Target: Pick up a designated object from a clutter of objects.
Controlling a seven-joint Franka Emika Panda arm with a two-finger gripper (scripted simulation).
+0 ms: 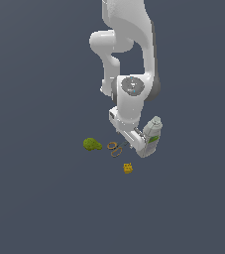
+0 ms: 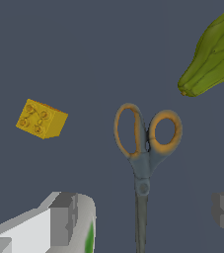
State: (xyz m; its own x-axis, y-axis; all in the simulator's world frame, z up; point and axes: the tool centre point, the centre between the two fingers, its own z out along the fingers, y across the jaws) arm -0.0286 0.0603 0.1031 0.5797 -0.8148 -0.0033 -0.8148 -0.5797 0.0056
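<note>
A: Where do the scissors lie?

B: Flat on the dark grey worktop, close to the middle of the exterior view. The two orange-brown handle loops point toward nine o'clock and the thin dark blades run toward three o'clock, passing under the arm's hand.

A: And what lies round them?

B: The lumpy green blob sits at about nine o'clock of the scissors, near but apart from them. The small yellow block is at about five o'clock, also apart. The grey-white bottle with the green label stands at three o'clock, tilted, right beside the arm's hand; whether the two touch cannot be told.

A: What of the gripper?

B: It hangs low over the blades. In the wrist view its two grey fingers stand wide apart, one on either side of the blade, with bare worktop between each finger and the metal. The jaws hold nothing.

A: Does the wrist view show the rest?

B: Yes. The scissors' pivot lies just ahead of the line between the fingers, and the loops lie farther out, both whole and unobstructed. The yellow block, studs visible on one face, lies off to one side of the loops; an end of the green blob reaches in from a corner on the other side. The bottle's white body and a strip of green label show close behind one finger.
</note>
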